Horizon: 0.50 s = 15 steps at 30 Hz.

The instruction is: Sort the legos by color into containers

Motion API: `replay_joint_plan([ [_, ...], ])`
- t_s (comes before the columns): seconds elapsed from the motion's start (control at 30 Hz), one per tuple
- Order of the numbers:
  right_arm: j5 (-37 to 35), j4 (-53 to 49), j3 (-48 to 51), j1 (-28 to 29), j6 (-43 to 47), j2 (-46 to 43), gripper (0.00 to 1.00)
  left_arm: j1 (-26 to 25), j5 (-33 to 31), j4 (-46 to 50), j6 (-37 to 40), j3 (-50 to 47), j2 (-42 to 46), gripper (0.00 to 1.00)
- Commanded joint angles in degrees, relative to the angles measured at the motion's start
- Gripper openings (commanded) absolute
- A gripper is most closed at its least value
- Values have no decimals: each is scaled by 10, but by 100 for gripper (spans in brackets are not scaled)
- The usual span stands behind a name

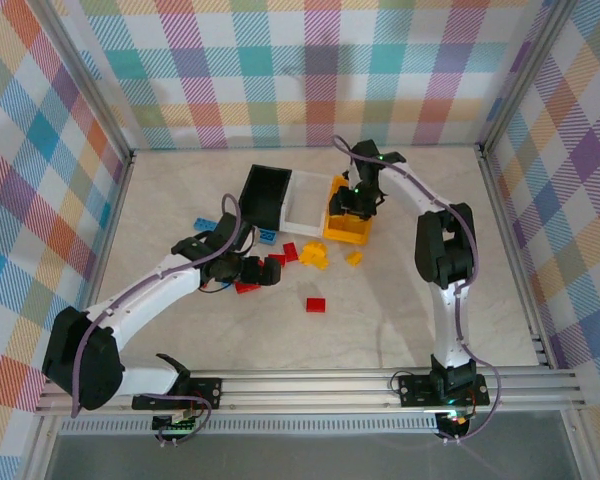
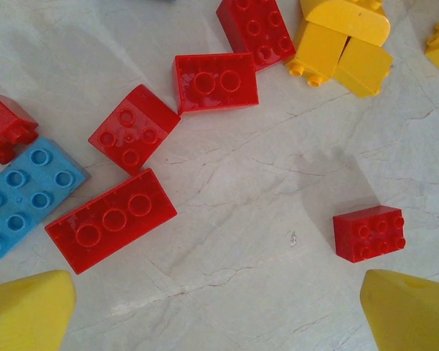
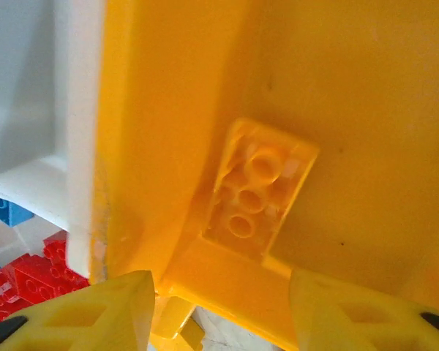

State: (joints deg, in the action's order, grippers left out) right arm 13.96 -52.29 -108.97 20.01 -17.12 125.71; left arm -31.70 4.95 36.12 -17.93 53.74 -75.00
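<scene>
Lying in the yellow bin (image 3: 336, 88), a brick (image 3: 260, 186) sits below the right claw (image 3: 219, 300).

Table (image 1: 400, 320): pale and marbled, with thin dark veins, from what I see on my top camera.
Bins: three stand side by side at the far middle. Left to right they are the black bin (image 1: 252, 195), the white bin (image 1: 310, 177) and the yellow-orange bin (image 1: 348, 237).
Red bricks (image 1: 290, 252): scattered in front of the bins. On my left wrist camera a long red brick (image 2: 111, 219) lies studs down, just beside a blue brick (image 2: 25, 196).
Lone red brick (image 1: 315, 305): apart from the rest, nearer the arm bases.
Blue bricks (image 1: 200, 223): left of the black bin, with another just in front of it.
Yellow bricks (image 1: 316, 258): I see them clustered in front of the white bin, with one more before the yellow-orange bin.
</scene>
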Motion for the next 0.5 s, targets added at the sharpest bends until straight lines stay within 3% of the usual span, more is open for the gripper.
replay_joint_plan([
  [0.0,-6,-31,-29,7,5,-19,53,-2,3,5,14,10,-12,100],
  [0.17,-57,-48,18,30,8,-112,67,0,5,-3,24,24,-29,100],
  [0.47,-126,49,349,90,26,-299,81,8,22,-22,29,25,-47,100],
])
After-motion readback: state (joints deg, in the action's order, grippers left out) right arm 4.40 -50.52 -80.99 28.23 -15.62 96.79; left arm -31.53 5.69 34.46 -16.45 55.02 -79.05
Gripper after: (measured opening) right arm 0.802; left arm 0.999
